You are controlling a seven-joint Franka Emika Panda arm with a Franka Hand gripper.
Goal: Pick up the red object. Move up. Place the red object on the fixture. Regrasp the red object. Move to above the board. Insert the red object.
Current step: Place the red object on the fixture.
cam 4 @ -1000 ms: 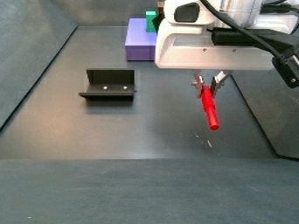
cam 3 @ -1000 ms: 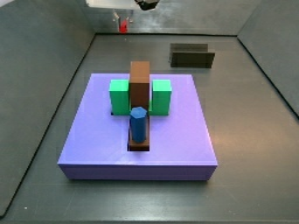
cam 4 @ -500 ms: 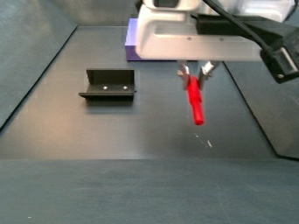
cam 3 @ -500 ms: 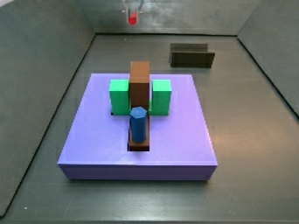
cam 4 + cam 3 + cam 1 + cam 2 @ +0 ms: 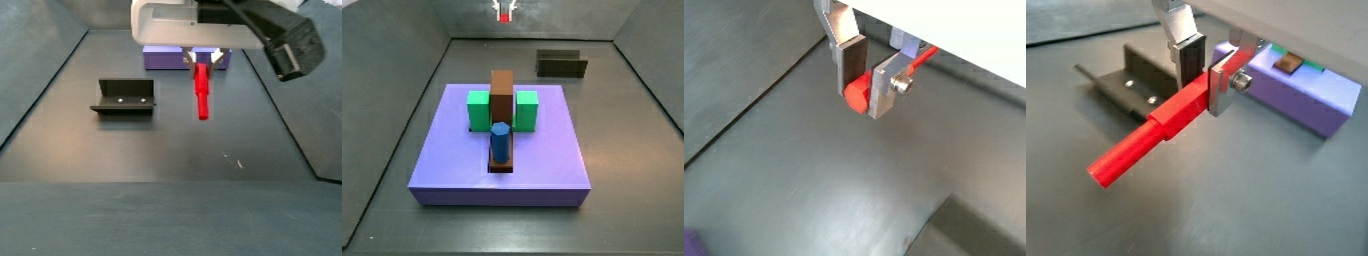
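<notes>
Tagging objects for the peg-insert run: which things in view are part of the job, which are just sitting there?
In the job:
- red object, clamped in the gripper, hanging off the floor
- fixture, empty, beside the gripper
- board, insertion target

Just sitting on the board:
- green blocks
- brown bar
- blue cylinder

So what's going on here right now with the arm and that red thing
A single robot arm has its gripper shut on the red object, a slim peg that sticks out sideways from the jaws, lifted clear above the dark floor. The fixture sits empty off to one side, apart from the peg. The board with its green blocks, brown bar and blue cylinder lies untouched. So the peg is picked up and in the air, not yet placed on the fixture.
</notes>
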